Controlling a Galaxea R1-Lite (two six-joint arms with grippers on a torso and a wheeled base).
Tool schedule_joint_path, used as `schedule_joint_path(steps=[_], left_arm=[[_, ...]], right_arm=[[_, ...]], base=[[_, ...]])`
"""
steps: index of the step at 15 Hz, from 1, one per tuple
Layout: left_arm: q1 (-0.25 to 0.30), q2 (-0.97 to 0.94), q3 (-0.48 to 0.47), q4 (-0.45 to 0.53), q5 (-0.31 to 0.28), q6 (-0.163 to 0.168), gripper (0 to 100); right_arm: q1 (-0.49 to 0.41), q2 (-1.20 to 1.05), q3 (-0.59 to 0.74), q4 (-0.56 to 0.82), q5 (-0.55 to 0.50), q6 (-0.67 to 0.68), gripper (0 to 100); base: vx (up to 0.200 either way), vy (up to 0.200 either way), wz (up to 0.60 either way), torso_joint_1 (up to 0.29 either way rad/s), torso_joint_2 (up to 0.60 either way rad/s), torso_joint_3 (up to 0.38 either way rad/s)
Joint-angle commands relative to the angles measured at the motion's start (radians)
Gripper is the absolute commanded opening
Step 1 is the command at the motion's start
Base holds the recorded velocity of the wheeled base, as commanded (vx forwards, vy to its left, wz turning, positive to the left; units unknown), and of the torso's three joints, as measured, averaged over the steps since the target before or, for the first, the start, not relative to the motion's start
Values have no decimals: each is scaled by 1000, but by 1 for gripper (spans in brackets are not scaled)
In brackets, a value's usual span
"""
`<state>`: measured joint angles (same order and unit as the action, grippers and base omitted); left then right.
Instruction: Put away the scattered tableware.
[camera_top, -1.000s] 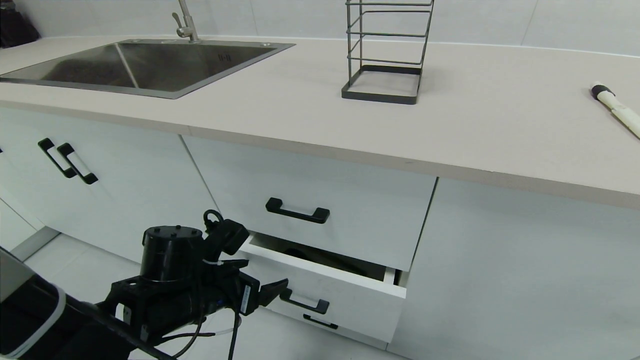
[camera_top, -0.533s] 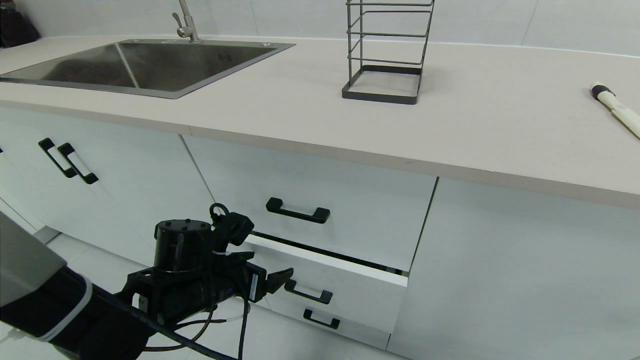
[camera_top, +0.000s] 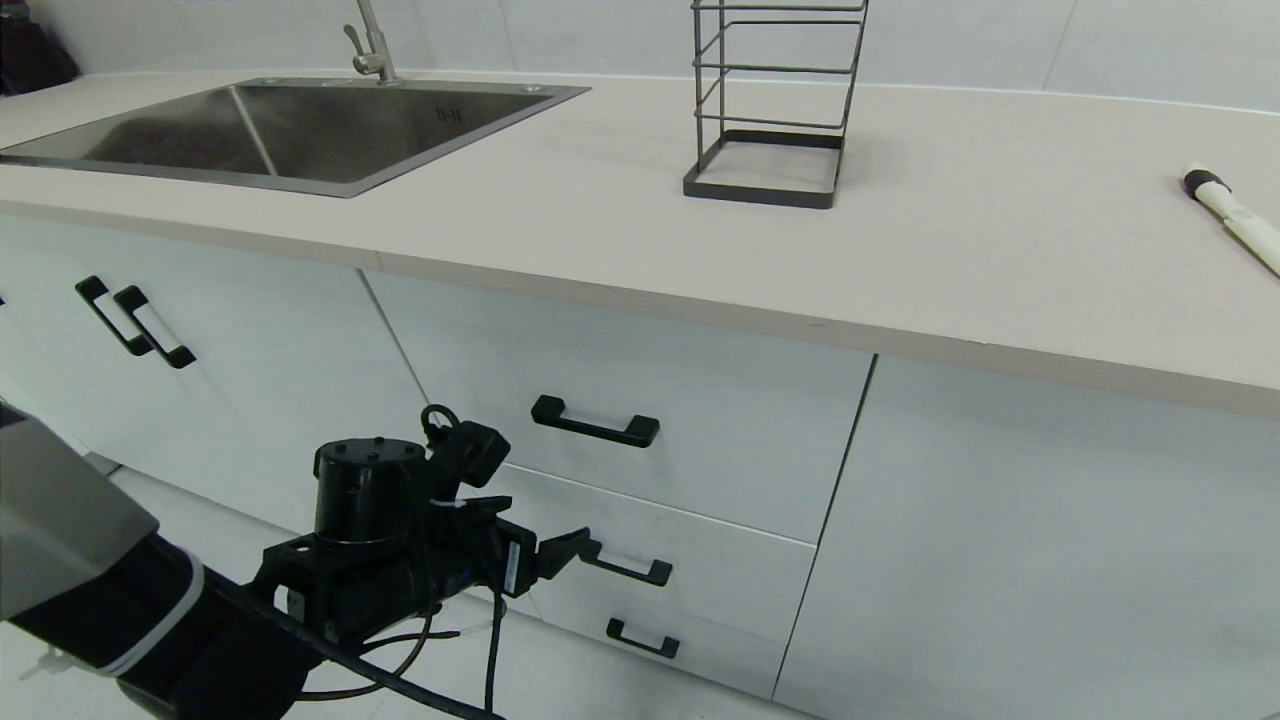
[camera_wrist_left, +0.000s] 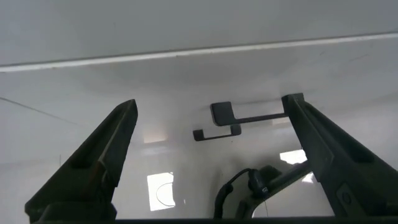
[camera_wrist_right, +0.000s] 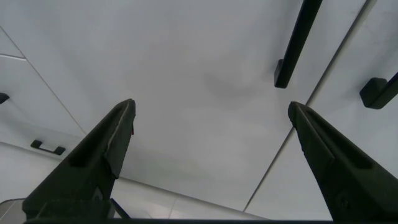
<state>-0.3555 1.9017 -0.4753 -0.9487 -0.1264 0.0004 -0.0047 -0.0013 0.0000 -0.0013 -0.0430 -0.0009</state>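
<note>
The left gripper (camera_top: 575, 548) sits low at the front of the middle drawer (camera_top: 700, 540), its 2 jaws spread wide and gripping nothing. The drawer's black bar handle (camera_wrist_left: 252, 117) lies just ahead of the jaws and off-centre, its far end close to 1 fingertip; whether that tip touches the bar cannot be told. The drawer front looks flush with the fronts above and below it, so it appears shut. The 1 piece of tableware in sight, a cream-handled utensil (camera_top: 1235, 215), lies on the counter (camera_top: 600, 230), far above the jaws and well off to their right. The step in hand is pushing this drawer shut with the open gripper, and is now just done. To do it well, the gripper should push the front with open jaws until it is flush, then back away without gripping the handle, with no twist or lift. An off-centre grip risks slipping off the bar's end. The right gripper (camera_wrist_right: 211, 107) hangs with jaws also spread and unladen, a white cabinet door (camera_wrist_right: 186, 81) just ahead of them.
</note>
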Motion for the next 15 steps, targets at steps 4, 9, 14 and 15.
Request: schedule_joint_path(steps=[4,9,14,15], left_arm=[[-2,-179,204,-24,-2,0,100],[9,-673,429,-13,1,-23,100],[142,-1307,472,274,-4,46,100],[156,-1472,457,413,-4,53,100]], right_arm=[[0,1,0,0,6,-2,100],[0,1,0,1,14,-5,100],[0,1,0,1,23,-7,100],[0,1,0,0,23,-7,100]], base=[[0,0,0,0,0,0],[0,0,0,0,0,0],[0,0,-480,2,2,5],[0,0,-600,-2,2,2]])
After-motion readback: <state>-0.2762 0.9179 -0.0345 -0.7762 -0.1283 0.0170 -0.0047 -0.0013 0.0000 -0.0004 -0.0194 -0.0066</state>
